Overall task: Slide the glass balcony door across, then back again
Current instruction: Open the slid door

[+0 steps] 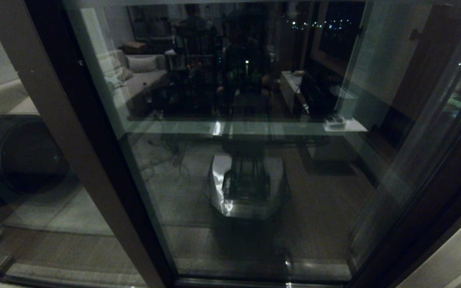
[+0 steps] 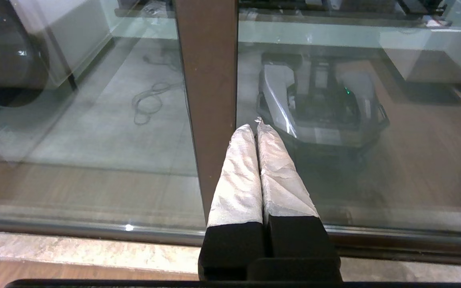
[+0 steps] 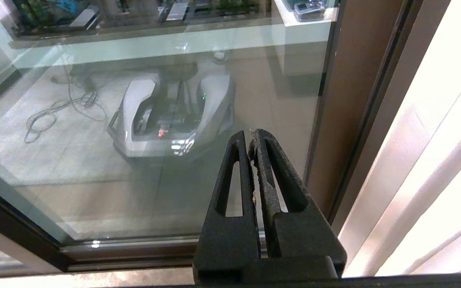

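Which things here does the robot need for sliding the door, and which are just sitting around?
For the job:
glass balcony door
left tool, shut, near the brown upright
right tool, shut, parked

Just lying about:
washing machine behind the glass
curtain

Nothing to read here: no lettering, label, brand mark or number shows on the glass balcony door [image 1: 234, 160], on its brown frame, or on anything reflected in the pane. The only marks are small green and red indicator lights on the robot base mirrored in the glass, and they spell nothing.
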Controlling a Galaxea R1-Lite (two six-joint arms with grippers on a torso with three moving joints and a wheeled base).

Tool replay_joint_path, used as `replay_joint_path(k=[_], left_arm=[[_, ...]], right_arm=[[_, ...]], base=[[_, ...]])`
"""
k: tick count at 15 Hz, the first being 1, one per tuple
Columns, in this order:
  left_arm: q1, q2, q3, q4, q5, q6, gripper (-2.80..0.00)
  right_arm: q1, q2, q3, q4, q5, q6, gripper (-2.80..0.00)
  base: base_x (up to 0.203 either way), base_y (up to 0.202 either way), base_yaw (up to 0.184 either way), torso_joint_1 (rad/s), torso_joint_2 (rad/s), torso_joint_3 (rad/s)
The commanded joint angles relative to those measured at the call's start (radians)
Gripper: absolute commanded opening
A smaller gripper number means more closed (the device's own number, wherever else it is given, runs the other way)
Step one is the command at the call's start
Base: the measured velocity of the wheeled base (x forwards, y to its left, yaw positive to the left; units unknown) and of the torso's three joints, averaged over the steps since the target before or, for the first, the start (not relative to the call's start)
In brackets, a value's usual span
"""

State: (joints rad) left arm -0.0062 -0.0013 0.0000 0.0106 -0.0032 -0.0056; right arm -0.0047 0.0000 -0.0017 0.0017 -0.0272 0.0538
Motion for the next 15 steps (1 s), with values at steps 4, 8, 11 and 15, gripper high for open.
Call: replay_joint_path(k=[4,8,11,15], left_arm=[[0.000,0.000,0.002,0.000,0.000,-0.001,-2.80],[0.000,0.000,0.002,0.000,0.000,-0.001,-2.80],[0.000,0.000,0.002,0.000,0.000,-0.001,-2.80],[0.000,0.000,0.002,0.000,0.000,-0.001,-2.80]], right_arm=[[0.000,0.002,0.000,0.000,0.000,0.000,-2.80],[0.000,0.000,-0.001,0.000,0.000,-0.005,-2.80],[0.000,0.000,-0.007,0.007,-0.002,-0.015,-2.80],[0.000,0.103,-0.270,0.190,0.030,0.032,-2.80]], base=[[0.000,0.000,0.000,0.000,0.00,0.000],[0.000,0.000,0.000,0.000,0.00,0.000],[0.000,0.000,0.000,0.000,0.00,0.000],[0.000,0.000,0.000,0.000,0.00,0.000]])
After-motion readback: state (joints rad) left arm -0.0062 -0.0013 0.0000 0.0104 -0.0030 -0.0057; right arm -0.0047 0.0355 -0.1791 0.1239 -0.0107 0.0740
